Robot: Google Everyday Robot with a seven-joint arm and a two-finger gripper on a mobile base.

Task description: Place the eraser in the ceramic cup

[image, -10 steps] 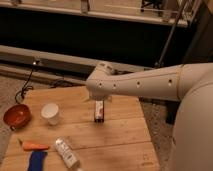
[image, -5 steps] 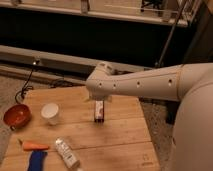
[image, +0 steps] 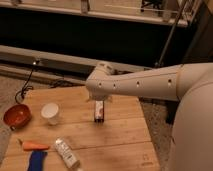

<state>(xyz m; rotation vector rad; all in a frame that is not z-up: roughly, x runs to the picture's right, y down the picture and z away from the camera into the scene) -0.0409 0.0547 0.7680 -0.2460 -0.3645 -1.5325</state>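
The ceramic cup (image: 50, 112) stands near the left edge of the surface (image: 125, 131); the eraser (image: 99, 112) lies flat mid-surface, well apart. The claw (image: 98, 101), spread, hangs well above the eraser. Nothing has moved in the last second, so the grasp is judged not yet made.

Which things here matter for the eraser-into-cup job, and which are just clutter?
Job: eraser; ceramic cup to its left; hand, open, well above the eraser.
Lying about: orange-red bowl; carrot; whitish bottle; blue object.
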